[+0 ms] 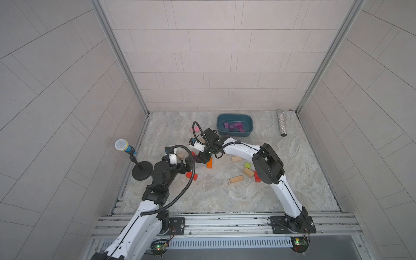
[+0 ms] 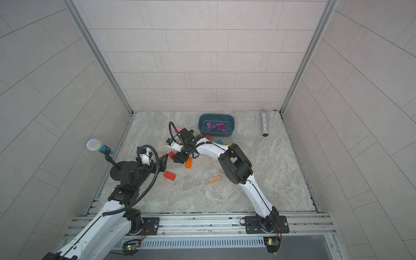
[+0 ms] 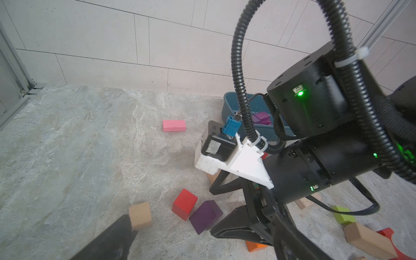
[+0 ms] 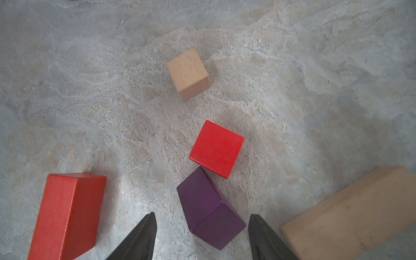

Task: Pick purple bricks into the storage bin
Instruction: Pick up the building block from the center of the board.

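**Marbled floor: one purple brick lying loose between spread jaws**

Grey-veined marbled floor [image 1: 202,195] is carrying a scatter of blocks inside pale tiled walls. Toward the back wall the storage bin [image 1: 235,134] is sitting, and several purple bricks [image 1: 234,126] are lying inside it in both top views. One more purple brick [image 4: 207,207] is lying on the floor, well apart from the bin, among the blocks near the middle. The right gripper [image 4: 202,217] is hovering over this brick with its jaws standing apart, one on each side, neither pressing on it. A red cube [image 4: 216,148] is sitting just beside one corner of the brick, a pale wooden cube [image 4: 189,74] is lying farther off, and a long red block [image 4: 67,216] is lying near one jaw. The left gripper [image 2: 164,162] is hanging near the same cluster. Both fingers are showing in the left wrist view, so I can tell that its jaws are apart.
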Controlling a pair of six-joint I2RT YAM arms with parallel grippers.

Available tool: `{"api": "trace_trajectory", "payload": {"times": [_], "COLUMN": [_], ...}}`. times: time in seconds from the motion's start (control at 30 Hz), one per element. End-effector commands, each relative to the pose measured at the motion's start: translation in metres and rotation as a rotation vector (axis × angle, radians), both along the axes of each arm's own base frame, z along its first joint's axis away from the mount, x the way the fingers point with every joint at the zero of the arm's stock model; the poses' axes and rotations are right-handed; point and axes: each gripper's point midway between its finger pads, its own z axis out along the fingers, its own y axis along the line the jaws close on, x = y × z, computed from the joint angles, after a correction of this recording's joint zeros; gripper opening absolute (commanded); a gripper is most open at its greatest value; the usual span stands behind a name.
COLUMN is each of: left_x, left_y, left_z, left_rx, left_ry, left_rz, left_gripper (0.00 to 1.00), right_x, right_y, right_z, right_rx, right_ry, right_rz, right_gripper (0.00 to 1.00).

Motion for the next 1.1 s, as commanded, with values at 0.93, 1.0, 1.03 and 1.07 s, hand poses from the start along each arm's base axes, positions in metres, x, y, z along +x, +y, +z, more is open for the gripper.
{"api": "trace_trajectory", "payload": {"times": [0.93, 1.0, 1.03, 1.07], "left_x": [0.000, 0.000, 0.000, 0.000], "left_y": [0.001, 0.001, 0.001, 0.001], "left_z": [0.005, 0.004, 0.004, 0.003], "left_rx": [0.000, 0.000, 0.000, 0.001], "left_ry": [-0.029, -0.028, -0.027, -0.024], "left_rz": [-0.002, -0.001, -0.001, -0.002], "left_gripper": [1.00, 1.00, 1.00, 1.00], "right_x": [0.003, 0.004, 0.006, 0.005], "right_y": [0.003, 0.004, 0.005, 0.005], "right_z": [-0.029, -0.030, -0.030, -0.032], "right_rx": [-0.033, -0.035, -0.036, -0.039], "right_ry": [0.049, 0.053, 0.053, 0.057], "right_rz": [0.039, 0.035, 0.033, 0.032], "right_gripper": [0.64, 0.63, 0.63, 0.62]}}
